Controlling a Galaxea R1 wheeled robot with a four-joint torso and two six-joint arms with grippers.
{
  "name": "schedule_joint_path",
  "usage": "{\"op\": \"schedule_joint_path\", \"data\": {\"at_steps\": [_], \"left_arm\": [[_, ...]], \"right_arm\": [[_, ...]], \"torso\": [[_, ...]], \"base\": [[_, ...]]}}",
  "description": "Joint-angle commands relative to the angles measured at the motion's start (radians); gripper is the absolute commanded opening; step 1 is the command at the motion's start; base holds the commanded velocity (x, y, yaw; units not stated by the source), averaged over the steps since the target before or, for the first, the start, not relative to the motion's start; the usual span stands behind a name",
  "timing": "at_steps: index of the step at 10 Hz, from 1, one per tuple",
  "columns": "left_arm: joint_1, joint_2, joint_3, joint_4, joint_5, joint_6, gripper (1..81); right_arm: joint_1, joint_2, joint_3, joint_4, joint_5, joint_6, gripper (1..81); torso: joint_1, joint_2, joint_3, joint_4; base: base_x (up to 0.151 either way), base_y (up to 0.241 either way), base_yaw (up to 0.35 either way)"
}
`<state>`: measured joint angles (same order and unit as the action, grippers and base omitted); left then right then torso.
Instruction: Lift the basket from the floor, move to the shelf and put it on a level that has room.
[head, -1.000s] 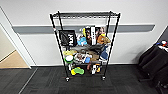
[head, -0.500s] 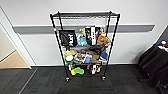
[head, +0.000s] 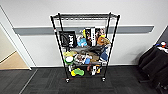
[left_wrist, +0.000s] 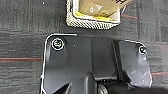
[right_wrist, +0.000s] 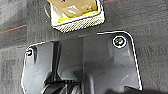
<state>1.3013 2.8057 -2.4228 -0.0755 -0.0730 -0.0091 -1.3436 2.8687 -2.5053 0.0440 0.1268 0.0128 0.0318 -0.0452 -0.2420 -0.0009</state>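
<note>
Below both wrists, the basket (left_wrist: 93, 23) sits on the floor (left_wrist: 22, 37), carrying a cardboard box (left_wrist: 100, 7). Either pincer's opening: cannot tell. Ahead, the shelf (head: 85, 47) has its top level (head: 85, 16) bare. Risk: an uneven lift tips the box out.

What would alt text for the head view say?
A tall black wire shelf on small wheels stands on dark carpet floor against a white wall, its lower tiers crowded with packets and toys, its top level bare.
</note>
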Motion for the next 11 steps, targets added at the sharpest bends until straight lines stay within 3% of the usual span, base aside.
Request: {"op": "schedule_joint_path", "data": {"at_steps": [1,5,6,7,11], "left_arm": [[-0.058,-0.026,0.005,-0.032,0.048,-0.003,81.1],[-0.069,-0.034,0.005,-0.046,0.056,-0.003,81.1],[-0.069,-0.032,0.005,-0.047,0.058,-0.003,81.1],[-0.069,-0.034,0.005,-0.047,0.058,-0.003,81.1],[-0.067,-0.038,0.002,-0.050,0.050,-0.003,81.1]], "right_arm": [[0.046,-0.013,0.008,0.002,-0.052,0.000,81.1],[0.048,-0.052,0.053,0.011,-0.052,0.001,81.1],[0.050,-0.055,0.059,0.013,-0.052,0.001,81.1],[0.051,-0.056,0.059,0.013,-0.052,0.001,81.1],[0.059,-0.067,0.057,0.036,-0.052,0.001,81.1]], "torso": [[0.063,-0.097,0.000,0.000],[0.148,-0.234,0.000,0.000],[0.170,-0.268,-0.093,-0.022],[0.187,-0.296,-0.096,-0.001],[0.262,-0.415,-0.196,-0.003]], "base": [[0.000,0.000,0.000],[0.000,0.000,0.000],[0.000,0.000,0.000],[0.000,0.000,0.000],[0.000,0.000,0.000]]}}
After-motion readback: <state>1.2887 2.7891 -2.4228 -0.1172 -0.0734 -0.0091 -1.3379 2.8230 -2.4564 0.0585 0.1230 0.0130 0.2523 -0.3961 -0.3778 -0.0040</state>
